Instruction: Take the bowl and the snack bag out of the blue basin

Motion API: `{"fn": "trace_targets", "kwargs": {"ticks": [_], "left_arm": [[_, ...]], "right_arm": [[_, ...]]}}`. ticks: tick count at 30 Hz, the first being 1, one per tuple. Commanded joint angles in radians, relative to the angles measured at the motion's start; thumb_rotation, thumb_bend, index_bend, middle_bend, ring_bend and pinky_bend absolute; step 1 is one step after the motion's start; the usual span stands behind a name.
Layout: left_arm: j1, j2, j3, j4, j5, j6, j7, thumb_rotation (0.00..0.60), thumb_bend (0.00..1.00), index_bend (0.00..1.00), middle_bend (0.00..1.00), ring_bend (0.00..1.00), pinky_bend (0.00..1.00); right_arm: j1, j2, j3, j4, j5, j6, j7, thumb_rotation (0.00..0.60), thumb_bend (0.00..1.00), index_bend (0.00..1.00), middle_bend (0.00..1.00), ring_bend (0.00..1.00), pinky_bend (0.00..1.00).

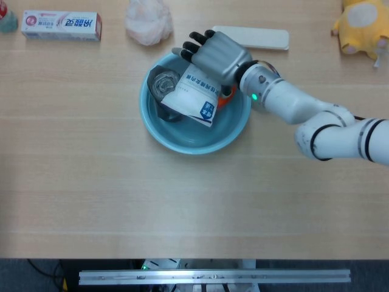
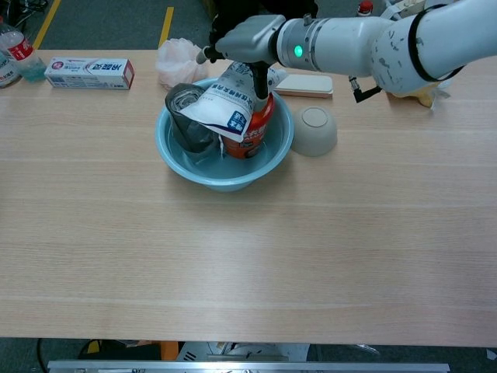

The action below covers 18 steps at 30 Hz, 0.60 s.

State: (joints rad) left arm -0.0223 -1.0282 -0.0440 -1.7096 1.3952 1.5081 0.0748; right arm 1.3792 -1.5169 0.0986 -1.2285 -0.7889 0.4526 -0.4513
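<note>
The blue basin [image 1: 194, 145] [image 2: 225, 183] stands at the table's far middle. In it a white snack bag [image 1: 196, 102] [image 2: 225, 109] leans across an orange cup [image 1: 228, 97] [image 2: 253, 140] and a crumpled dark grey bag [image 1: 164, 85] [image 2: 186, 120]. My right hand [image 1: 213, 52] [image 2: 248, 35] lies over the snack bag's upper end, fingers spread past its far edge and the thumb hanging down in front of it. A pale bowl [image 2: 314, 128] sits upside down on the table just right of the basin; in the head view my forearm hides it. My left hand shows in neither view.
Along the far edge lie a toothpaste box [image 1: 61, 25] [image 2: 89, 72], a crumpled white plastic bag [image 1: 148, 21] [image 2: 178, 58] and a flat white case [image 1: 261, 38] [image 2: 307, 84]. A yellow plush toy [image 1: 361, 27] sits at the far right, and a bottle [image 2: 15, 50] at the far left.
</note>
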Motion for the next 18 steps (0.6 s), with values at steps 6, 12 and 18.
{"fn": "trace_targets", "kwargs": {"ticks": [6, 12, 18], "left_arm": [[0.003, -0.001, -0.002, 0.014, -0.001, -0.001, -0.017, 0.600, 0.26, 0.25, 0.22, 0.21, 0.23], [0.004, -0.002, -0.003, 0.020, 0.006, 0.001, -0.027, 0.600, 0.26, 0.25, 0.22, 0.21, 0.23], [0.005, -0.002, -0.002, 0.020, 0.009, -0.001, -0.029, 0.600, 0.26, 0.25, 0.22, 0.21, 0.23]], "right_arm": [[0.054, -0.022, -0.061, 0.011, 0.073, 0.026, -0.052, 0.600, 0.04, 0.19, 0.29, 0.19, 0.18], [0.046, -0.038, -0.077, 0.007, 0.085, 0.099, -0.066, 0.600, 0.08, 0.37, 0.40, 0.35, 0.30], [0.020, -0.027, -0.065, -0.009, 0.058, 0.147, -0.051, 0.600, 0.08, 0.46, 0.46, 0.44, 0.44]]}}
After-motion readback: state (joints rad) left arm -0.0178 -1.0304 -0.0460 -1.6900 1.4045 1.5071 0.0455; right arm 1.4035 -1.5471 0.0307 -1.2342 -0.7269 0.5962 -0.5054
